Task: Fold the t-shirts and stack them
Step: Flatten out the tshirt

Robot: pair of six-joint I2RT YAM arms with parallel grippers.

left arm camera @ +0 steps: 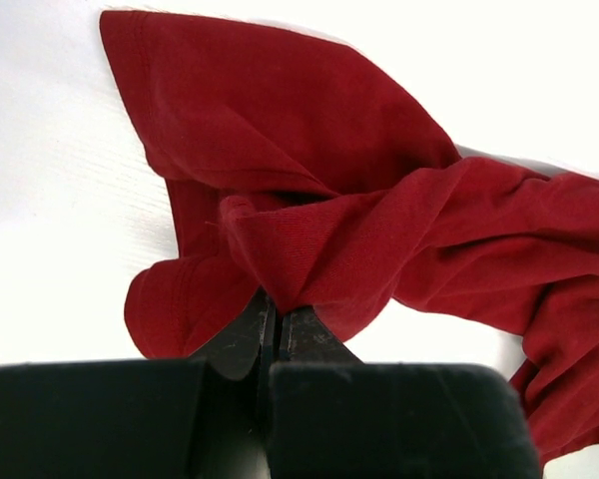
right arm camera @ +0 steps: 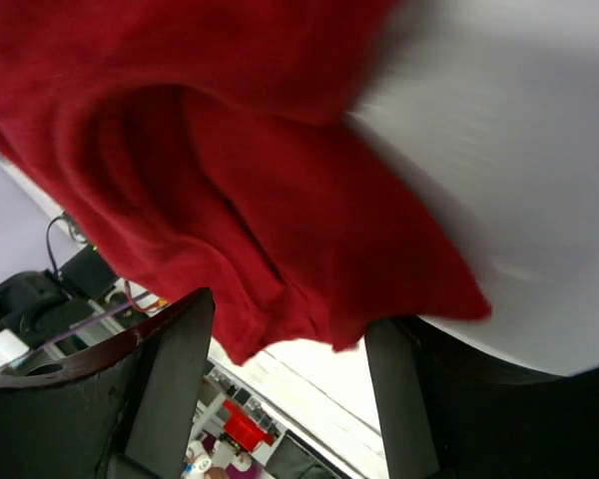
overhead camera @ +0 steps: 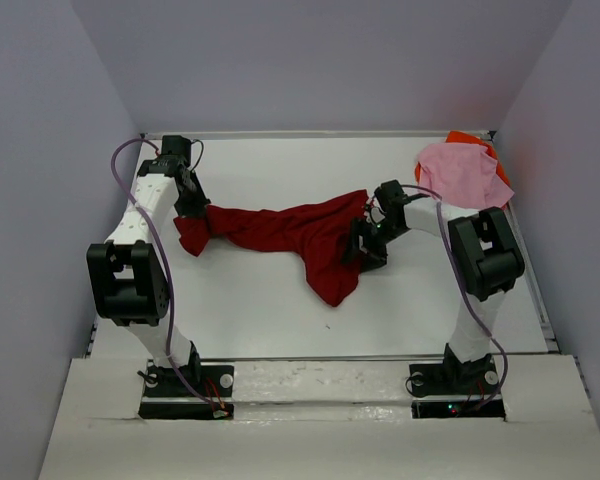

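Note:
The dark red t-shirt (overhead camera: 290, 232) lies bunched and stretched between my two arms across the middle of the table, only its left end lifted, with a loose tail pointing toward the front (overhead camera: 335, 285). My left gripper (overhead camera: 193, 212) is shut on its left end. In the left wrist view the fingers (left arm camera: 277, 311) pinch a twisted fold of the red t-shirt (left arm camera: 309, 170). My right gripper (overhead camera: 366, 243) is at the shirt's right end. Its jaws (right arm camera: 288, 321) stand wide apart, with the red cloth's edge (right arm camera: 230, 200) between them. The light pink t-shirt (overhead camera: 464, 176) lies on the bright orange t-shirt (overhead camera: 463, 137) at the back right corner.
The white table (overhead camera: 260, 320) is walled in on the left, back and right by grey panels. A raised rim (overhead camera: 540, 290) runs along its right edge. Both arm bases sit at the near edge.

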